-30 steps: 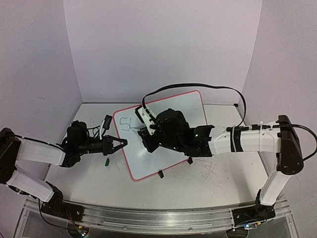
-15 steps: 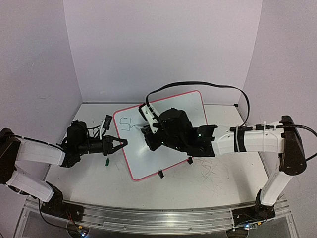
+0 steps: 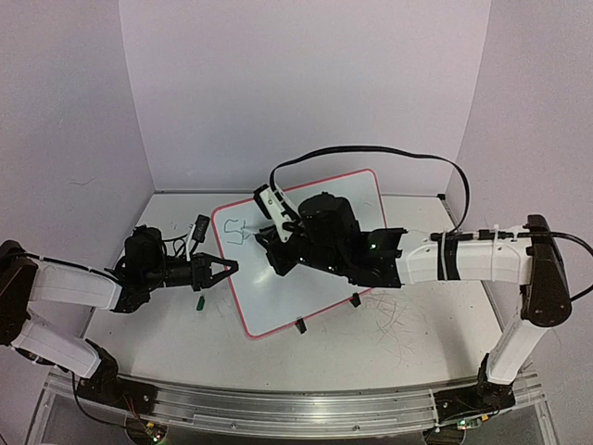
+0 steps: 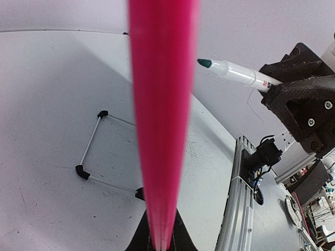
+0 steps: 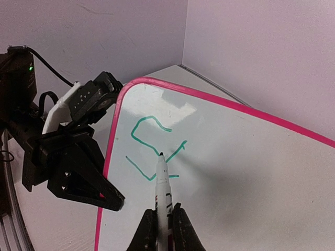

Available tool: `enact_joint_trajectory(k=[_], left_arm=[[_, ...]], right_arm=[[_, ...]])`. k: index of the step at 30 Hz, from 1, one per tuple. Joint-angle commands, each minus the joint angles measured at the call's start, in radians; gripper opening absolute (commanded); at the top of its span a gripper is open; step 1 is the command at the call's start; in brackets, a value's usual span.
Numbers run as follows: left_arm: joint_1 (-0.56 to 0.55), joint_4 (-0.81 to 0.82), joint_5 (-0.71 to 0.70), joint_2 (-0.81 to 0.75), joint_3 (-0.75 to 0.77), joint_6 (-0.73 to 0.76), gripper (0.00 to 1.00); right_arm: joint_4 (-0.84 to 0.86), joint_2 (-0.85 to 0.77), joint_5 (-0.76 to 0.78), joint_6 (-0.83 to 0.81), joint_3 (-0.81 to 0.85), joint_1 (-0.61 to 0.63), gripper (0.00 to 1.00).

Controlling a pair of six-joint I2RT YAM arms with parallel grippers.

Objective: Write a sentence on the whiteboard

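There is one whiteboard (image 3: 271, 301), with two black clip feet (image 3: 300, 325) on its near edge and two green letters (image 5: 140, 142) by its far left corner. There are also one marker (image 5: 163, 185), one small green cap (image 3: 198, 302) on the desk (image 3: 417, 348), and two grippers: the left gripper (image 3: 232, 268) and the right gripper (image 5: 163, 217).

The glossy white whiteboard (image 5: 251, 178) has a pink-red rim and green writing (image 5: 141, 144); the marker (image 5: 163, 193) is white, green-tipped.
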Motion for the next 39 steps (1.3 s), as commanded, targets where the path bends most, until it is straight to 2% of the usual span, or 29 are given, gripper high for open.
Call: enact_joint_trajectory(k=[1, 12, 28, 35, 39], left_arm=[[-0.003, 0.01, -0.011, -0.021, 0.043, 0.053, 0.0], [-0.003, 0.005, -0.012, -0.033, 0.04, 0.056, 0.0], [-0.003, 0.0, -0.015, -0.036, 0.034, 0.058, 0.0], [-0.002, -0.003, -0.02, -0.036, 0.032, 0.059, 0.0], [-0.003, -0.003, -0.02, -0.03, 0.035, 0.062, 0.0]], right_arm=[[0.03, 0.031, -0.003, -0.007, 0.063, -0.002, 0.0], [-0.011, 0.067, 0.067, -0.004, 0.091, -0.002, 0.0], [-0.054, 0.02, 0.202, 0.01, 0.054, -0.002, 0.0], [0.042, -0.143, 0.169, -0.012, -0.072, -0.003, 0.0], [0.035, -0.154, 0.102, -0.017, -0.093, -0.034, 0.0]])
